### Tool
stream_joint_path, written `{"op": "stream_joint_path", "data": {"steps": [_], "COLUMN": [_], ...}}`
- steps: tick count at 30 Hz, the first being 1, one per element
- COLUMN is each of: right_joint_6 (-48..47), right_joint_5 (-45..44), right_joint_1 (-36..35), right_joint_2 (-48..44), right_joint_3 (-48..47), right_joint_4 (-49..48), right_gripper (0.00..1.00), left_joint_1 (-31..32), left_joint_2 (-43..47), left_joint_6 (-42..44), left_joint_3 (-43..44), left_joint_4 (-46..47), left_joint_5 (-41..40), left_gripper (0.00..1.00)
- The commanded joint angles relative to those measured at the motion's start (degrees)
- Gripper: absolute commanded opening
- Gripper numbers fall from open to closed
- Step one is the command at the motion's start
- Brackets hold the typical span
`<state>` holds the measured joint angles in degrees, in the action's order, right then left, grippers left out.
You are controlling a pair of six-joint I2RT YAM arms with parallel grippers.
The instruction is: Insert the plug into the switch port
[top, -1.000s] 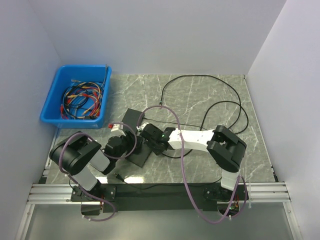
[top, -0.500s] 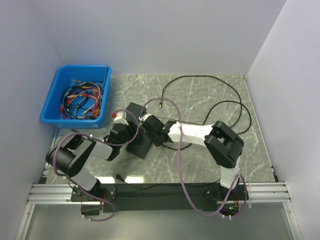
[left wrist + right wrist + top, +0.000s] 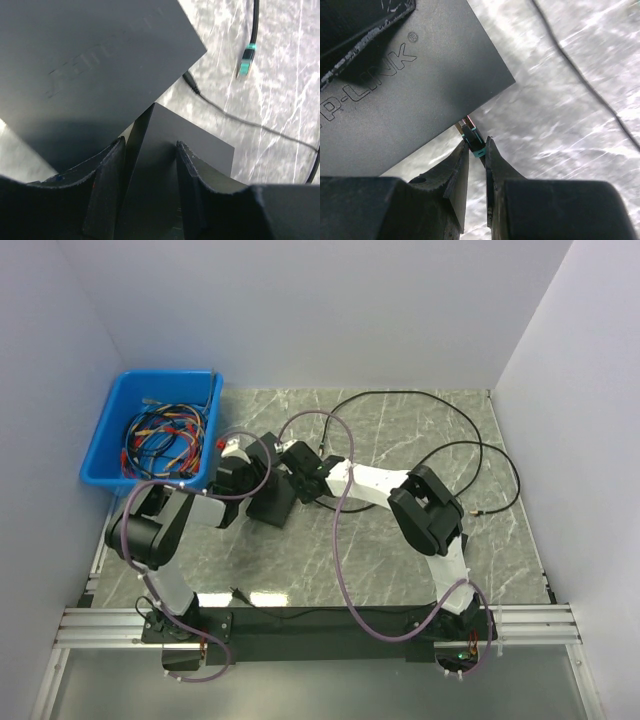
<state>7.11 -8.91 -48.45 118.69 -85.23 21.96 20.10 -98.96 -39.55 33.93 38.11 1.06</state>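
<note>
The black TP-LINK switch (image 3: pixel 272 505) lies left of the table's middle. Its lettered top fills the upper left of the left wrist view (image 3: pixel 90 65) and of the right wrist view (image 3: pixel 395 100). My left gripper (image 3: pixel 260 483) is shut on a plain black slab (image 3: pixel 170 160) that meets the switch's near edge; I cannot tell whether it is part of the switch. My right gripper (image 3: pixel 296 468) is shut on a teal-collared plug (image 3: pixel 476 142). The plug's tip reaches just under the switch's lower edge. No port shows in any view.
A blue bin (image 3: pixel 140 480) of coloured cables stands at the back left. Long black cables (image 3: pixel 440 430) loop over the right half of the table. A loose teal plug (image 3: pixel 245 62) and a thin black lead (image 3: pixel 220 107) lie right of the switch.
Both grippers and the switch have moved away from the near edge toward the back of the table. The right arm has stretched out further from its base.
</note>
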Motion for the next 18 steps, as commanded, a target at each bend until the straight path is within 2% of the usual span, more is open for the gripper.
{"op": "stream_joint_path", "data": {"steps": [1, 6, 8, 12, 15, 18], "right_joint_6": [4.0, 5.0, 5.9, 7.4, 7.6, 7.6], "right_joint_5": [3.1, 4.9, 5.6, 6.0, 5.5, 4.5], "right_joint_1": [-0.7, -0.6, -0.5, -0.6, -0.6, -0.6], "right_joint_2": [-0.5, -0.4, -0.9, -2.5, -3.6, -6.2], "right_joint_3": [-7.9, -6.3, -4.7, -2.2, -1.1, 0.8], "right_joint_4": [-27.1, -27.3, -27.9, -28.6, -27.9, -27.5], "right_gripper": [0.00, 0.00, 0.03, 0.26, 0.37, 0.43], "left_joint_1": [4.2, 4.2, 4.2, 4.2, 4.2, 4.3], "left_joint_2": [-4.0, -4.8, -3.8, -1.4, 0.6, 3.3], "left_joint_6": [-1.8, -2.1, -2.2, -2.5, -3.2, -4.0], "left_joint_3": [1.1, 0.0, -0.7, -1.9, -2.9, -4.3], "left_joint_4": [-7.5, -7.6, -8.1, -9.5, -10.3, -10.9], "left_joint_5": [16.5, 15.3, 14.2, 13.3, 13.3, 13.1], "left_gripper": [0.47, 0.47, 0.47, 0.48, 0.48, 0.48]}}
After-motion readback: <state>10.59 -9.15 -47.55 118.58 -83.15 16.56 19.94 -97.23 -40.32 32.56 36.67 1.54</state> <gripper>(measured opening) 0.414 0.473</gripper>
